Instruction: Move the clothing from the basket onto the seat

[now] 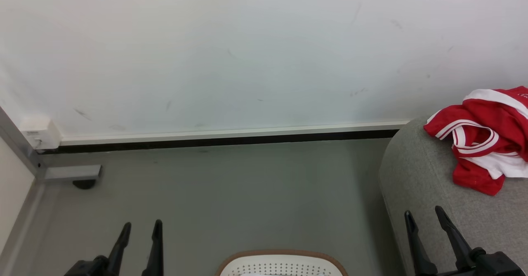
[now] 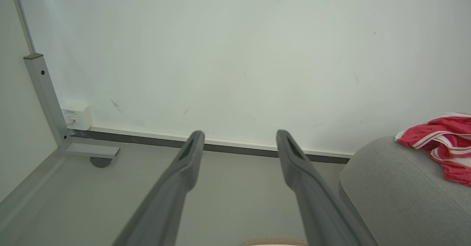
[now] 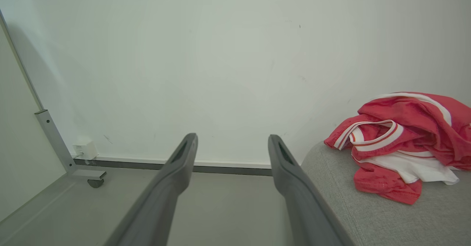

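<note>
You are looking at the red jersey (image 1: 486,140) lying crumpled on the grey sofa (image 1: 416,177), near its rounded end and close to the white wall (image 1: 247,53). Its white trim bands and white panel are showing among the folds. It is lying well clear of the laundry basket (image 1: 284,252), whose brown rim and perforated cream wall are peeking in at the bottom edge of the head view, on the grey floor (image 1: 231,193) between your two arms.

Your left gripper (image 1: 142,224) is hanging over the floor to the left of the basket, its two dark fingers spread apart and holding nothing. Your right gripper (image 1: 423,211) is hovering by the near edge of the sofa, short of the jersey, its fingers likewise parted and empty.

Off to the left, a grey metal frame leg (image 1: 70,172) with a dark caster is resting on the floor, and a small white box (image 1: 39,133) is sitting at the foot of the wall.
</note>
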